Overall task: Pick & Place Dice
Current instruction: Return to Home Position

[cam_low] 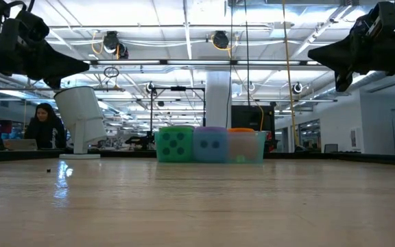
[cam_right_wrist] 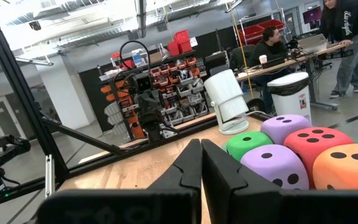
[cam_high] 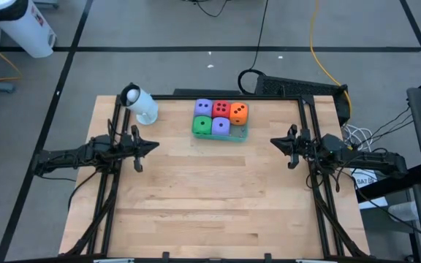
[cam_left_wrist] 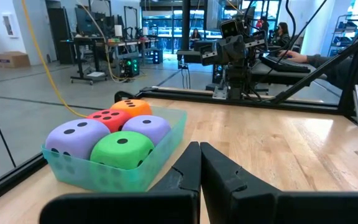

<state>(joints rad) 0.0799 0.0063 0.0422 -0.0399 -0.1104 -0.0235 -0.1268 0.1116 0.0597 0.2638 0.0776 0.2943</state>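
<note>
All five dice (cam_high: 221, 117) sat packed in the translucent tray (cam_left_wrist: 98, 173) at the far middle of the worktop (cam_high: 210, 197), so the placing looked finished, with only parking left for the left pincer (cam_high: 154, 145) and right pincer (cam_high: 273, 142), both pinched narrow, empty, well apart from it.

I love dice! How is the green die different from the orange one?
Seen from above, the green die sits at the left end of the tray, in the front row; the orange die sits at the right end, in the back row. Green shows one pip on top; orange shows more. Both are same-sized cubes.
</note>
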